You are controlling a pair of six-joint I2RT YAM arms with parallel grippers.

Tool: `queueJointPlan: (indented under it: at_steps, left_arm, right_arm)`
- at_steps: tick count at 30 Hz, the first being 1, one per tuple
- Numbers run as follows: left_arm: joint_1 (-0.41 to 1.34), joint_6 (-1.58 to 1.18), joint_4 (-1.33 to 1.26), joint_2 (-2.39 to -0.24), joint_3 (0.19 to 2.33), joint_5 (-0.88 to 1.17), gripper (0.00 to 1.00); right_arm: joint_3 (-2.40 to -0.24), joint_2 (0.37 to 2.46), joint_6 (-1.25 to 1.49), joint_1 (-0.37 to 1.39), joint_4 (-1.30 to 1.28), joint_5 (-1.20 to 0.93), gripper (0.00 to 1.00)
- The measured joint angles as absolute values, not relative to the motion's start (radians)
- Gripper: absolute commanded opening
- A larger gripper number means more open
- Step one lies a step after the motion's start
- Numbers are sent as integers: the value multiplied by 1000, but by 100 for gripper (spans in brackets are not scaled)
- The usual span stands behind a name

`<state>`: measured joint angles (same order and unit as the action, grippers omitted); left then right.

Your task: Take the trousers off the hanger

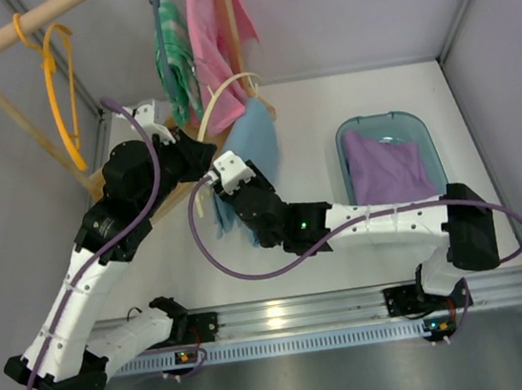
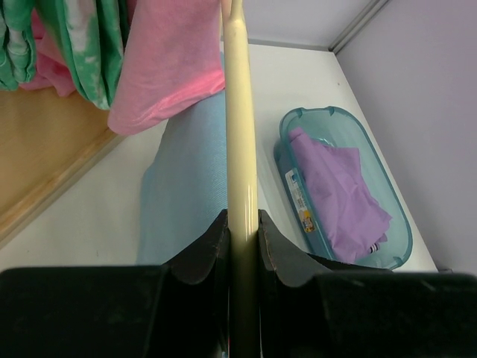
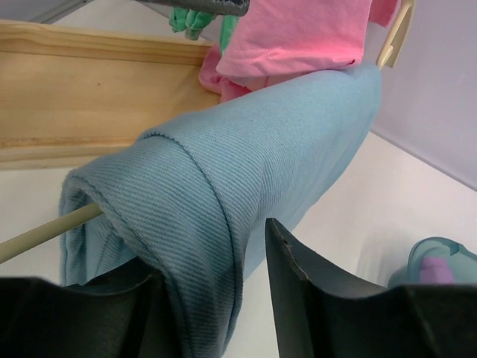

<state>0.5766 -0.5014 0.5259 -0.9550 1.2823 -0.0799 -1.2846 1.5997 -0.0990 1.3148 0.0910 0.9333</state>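
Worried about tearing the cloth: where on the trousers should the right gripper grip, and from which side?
The thick folded hem of the trousers where the hanger bar emerges, approached from the near side: it droops off the bar there, so jaws should straddle cloth alone.

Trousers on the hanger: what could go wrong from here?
The right fingers straddle only a folded edge of the trousers; the cloth could slip out when pulled. The trousers drape over the hanger, so pulling may twist it in the left fingers. The pink garment hangs close and could snag.
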Motion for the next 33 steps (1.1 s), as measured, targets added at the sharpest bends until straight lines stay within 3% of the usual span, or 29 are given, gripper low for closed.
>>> queueJointPlan:
  at_steps: [3, 10, 22, 30, 33]
  left_arm:
    - [577, -498, 527, -951, 1282, -85, 0]
    - [577, -486, 534, -949, 1282, -93, 0]
    - [579, -488, 542, -949, 1282, -90, 0]
    - [576, -487, 549, -946, 1274, -96, 0]
    - [573, -488, 547, -939, 1267, -106, 0]
  right_arm:
    - [-1289, 1602, -117, 1315, 90, 941, 40]
    - [-1283, 1583, -132, 1312, 57, 894, 54]
    - [-1257, 1544, -158, 1304, -7, 803, 56]
    - [-1259, 1625, -155, 1297, 59, 846, 51]
    - [-1256, 1648, -149, 1288, 104, 866, 41]
